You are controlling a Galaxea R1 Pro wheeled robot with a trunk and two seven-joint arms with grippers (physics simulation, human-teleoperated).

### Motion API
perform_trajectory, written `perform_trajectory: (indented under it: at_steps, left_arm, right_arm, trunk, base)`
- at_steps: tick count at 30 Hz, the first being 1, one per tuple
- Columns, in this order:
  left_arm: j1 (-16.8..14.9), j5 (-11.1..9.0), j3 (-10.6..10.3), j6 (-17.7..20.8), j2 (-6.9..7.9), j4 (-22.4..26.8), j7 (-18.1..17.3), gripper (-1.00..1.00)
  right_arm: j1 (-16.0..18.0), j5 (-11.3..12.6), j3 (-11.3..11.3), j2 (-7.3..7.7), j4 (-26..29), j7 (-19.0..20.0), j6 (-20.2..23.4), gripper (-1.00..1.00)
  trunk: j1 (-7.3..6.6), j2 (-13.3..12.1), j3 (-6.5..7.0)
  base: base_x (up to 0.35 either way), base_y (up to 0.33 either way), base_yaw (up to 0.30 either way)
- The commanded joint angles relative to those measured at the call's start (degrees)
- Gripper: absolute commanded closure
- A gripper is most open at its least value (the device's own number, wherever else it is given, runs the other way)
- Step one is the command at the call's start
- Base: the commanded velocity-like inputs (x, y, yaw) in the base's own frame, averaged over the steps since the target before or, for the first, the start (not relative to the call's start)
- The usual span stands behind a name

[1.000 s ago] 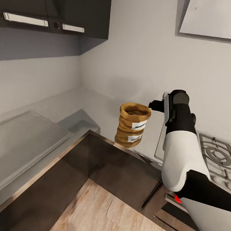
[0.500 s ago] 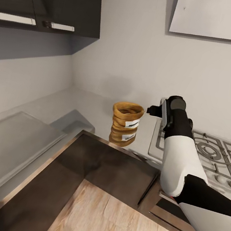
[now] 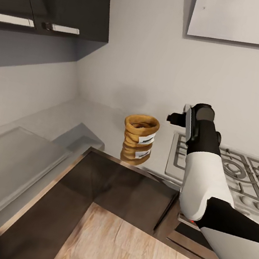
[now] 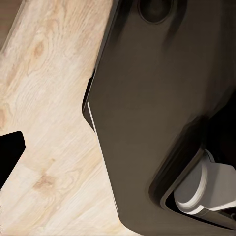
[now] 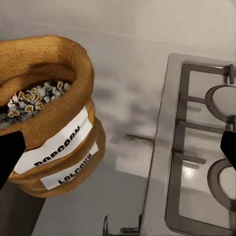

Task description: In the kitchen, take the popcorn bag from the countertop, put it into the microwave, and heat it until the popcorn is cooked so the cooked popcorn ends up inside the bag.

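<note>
The mustard-tan popcorn bag (image 3: 140, 131) stands upright on the reflective silver-grey countertop (image 3: 105, 121), close to its front edge. Its white label faces forward. In the right wrist view the popcorn bag (image 5: 51, 118) is open at the top, with whitish popcorn (image 5: 34, 100) kernels heaped inside. My right gripper (image 3: 174, 119) hovers just right of the bag's rolled rim, open and apart from it. The same right gripper (image 5: 118, 152) has its fingertips (image 5: 7, 160) spread wide, holding nothing. A dark left fingertip (image 4: 9, 153) hangs over the wood floor. The microwave is out of view.
A steel gas hob (image 3: 224, 168) lies right of the bag, under my right arm (image 3: 201, 179). Dark upper cabinets (image 3: 62, 0) hang at the left, and a pale hood (image 3: 244, 20) hangs at the upper right. The worktop turns a corner and runs along the left wall (image 3: 10, 160). Pale wood floor (image 3: 126, 251) lies below.
The head view has shifted, so everything sits further left in the picture. My right gripper has drawn slightly up and away from the bag's rim. The bag stays on the countertop.
</note>
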State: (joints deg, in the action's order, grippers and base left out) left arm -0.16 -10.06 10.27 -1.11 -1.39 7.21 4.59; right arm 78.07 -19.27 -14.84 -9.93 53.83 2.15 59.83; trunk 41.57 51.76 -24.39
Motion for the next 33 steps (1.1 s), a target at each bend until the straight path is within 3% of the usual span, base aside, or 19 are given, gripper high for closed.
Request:
perform_trajectory:
  at_steps: [1,10,33]
  left_arm:
    - [-0.02,-0.54,-0.06,-0.12,-0.02,0.01,0.08,-1.0]
    - [-0.02,-0.49,-0.12,-0.12,-0.02,0.0,0.07,-1.0]
    - [-0.02,-0.58,-0.07,-0.12,-0.02,0.0,0.07,-1.0]
  right_arm:
    - [0.06,-0.32,-0.19,-0.07,0.04,0.23,0.17,-1.0]
    - [0.06,-0.39,-0.18,-0.07,0.05,0.23,0.17,-1.0]
    - [-0.99,-0.25,0.05,-0.07,-1.42,1.28,0.17,-1.0]
  trunk:
    - [0.03,0.04,-0.06]
    - [0.03,0.04,-0.06]
    - [0.03,0.04,-0.06]
  base:
    - [0.207,0.177,0.0]
    - [0.199,0.169,0.0]
    - [0.004,0.003,0.0]
